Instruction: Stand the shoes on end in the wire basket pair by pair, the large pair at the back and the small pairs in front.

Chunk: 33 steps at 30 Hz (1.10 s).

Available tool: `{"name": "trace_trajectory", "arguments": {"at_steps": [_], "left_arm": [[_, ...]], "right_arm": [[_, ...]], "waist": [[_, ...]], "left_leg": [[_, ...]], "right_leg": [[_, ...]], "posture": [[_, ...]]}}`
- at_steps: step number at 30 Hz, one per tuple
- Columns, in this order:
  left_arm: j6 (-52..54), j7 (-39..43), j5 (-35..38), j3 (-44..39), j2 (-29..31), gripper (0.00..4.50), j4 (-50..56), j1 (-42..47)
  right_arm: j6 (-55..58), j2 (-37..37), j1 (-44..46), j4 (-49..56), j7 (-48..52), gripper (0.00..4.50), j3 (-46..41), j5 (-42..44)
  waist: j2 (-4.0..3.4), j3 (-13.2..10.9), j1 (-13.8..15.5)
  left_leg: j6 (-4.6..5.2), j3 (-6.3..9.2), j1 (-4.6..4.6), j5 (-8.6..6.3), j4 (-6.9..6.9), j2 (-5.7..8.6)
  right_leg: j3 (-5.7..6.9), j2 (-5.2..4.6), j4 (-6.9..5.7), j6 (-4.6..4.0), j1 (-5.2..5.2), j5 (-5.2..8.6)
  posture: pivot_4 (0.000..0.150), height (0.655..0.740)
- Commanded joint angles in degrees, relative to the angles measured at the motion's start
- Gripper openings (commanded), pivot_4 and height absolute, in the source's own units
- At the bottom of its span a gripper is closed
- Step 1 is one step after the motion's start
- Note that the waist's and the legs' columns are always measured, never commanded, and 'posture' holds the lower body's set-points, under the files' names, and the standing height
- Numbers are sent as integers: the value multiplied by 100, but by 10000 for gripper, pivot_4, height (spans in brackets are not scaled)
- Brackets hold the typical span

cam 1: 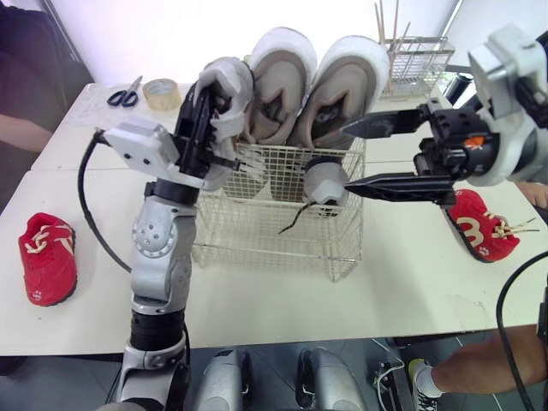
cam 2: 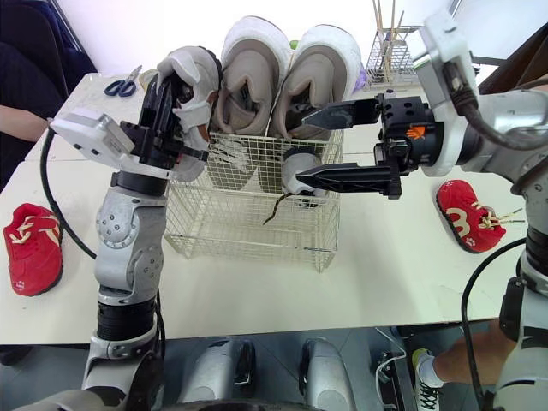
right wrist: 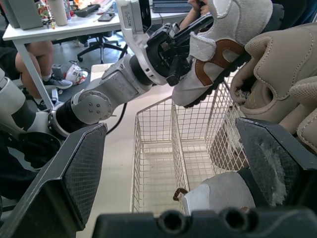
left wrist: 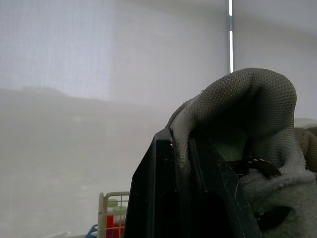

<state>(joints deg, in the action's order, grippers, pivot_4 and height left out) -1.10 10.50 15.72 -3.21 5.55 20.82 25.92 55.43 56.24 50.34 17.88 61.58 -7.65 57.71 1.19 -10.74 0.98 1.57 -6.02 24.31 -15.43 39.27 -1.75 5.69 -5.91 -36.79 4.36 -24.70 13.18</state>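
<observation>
My left gripper (cam 1: 199, 110), centre-left of frame, is clenched on a small grey shoe (cam 1: 227, 90) at its opening. The shoe's long axis is near upright, toe apparently down, over the left rim of the wire basket (cam 1: 274, 248). The free front slot lies below and right of it, beside its mate (cam 1: 325, 181), with the large pair (cam 1: 282, 81) behind. My right gripper (cam 1: 345, 158) is spread wide at the mate.

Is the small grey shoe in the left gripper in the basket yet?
Not yet. The left gripper holds the small grey shoe above the wire basket's rim, clear of its floor.
</observation>
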Motion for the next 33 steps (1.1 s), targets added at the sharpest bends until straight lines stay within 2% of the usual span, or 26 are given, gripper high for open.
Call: {"name": "trace_trajectory", "arguments": {"at_steps": [1,11,20,26,33], "left_arm": [[256,-177,174,-7,-146,399,98,118],[1010,-459,896,-146,-368,399,396,536],[912,-90,799,68,-169,399,650,400],[456,264,566,477,-291,399,436,-54],[-961,733,-130,971,-584,399,-739,-600]], "right_arm": [[-24,103,202,70,39,45000,-184,63],[-49,92,331,-33,163,45000,-70,-61],[-89,55,488,-226,364,45000,88,-248],[-128,52,553,-333,501,45000,169,-395],[-54,97,702,-519,700,45000,287,-530]], "waist": [[0,0,8],[1,-1,75],[1,-1,126],[0,-1,138],[-1,0,143]], "left_leg": [[0,1,0,0,0,0],[1,5,4,0,1,0],[7,3,11,-4,0,-1],[15,2,13,-9,0,0],[22,3,11,-13,0,1]], "right_leg": [[0,0,0,0,1,0],[5,1,12,0,3,0],[6,5,36,-3,4,-3],[8,4,50,-3,12,-3],[13,2,66,-9,22,-7]], "posture": [[1500,7400],[1500,7400],[1500,7400],[1500,7400],[1500,7400]]}}
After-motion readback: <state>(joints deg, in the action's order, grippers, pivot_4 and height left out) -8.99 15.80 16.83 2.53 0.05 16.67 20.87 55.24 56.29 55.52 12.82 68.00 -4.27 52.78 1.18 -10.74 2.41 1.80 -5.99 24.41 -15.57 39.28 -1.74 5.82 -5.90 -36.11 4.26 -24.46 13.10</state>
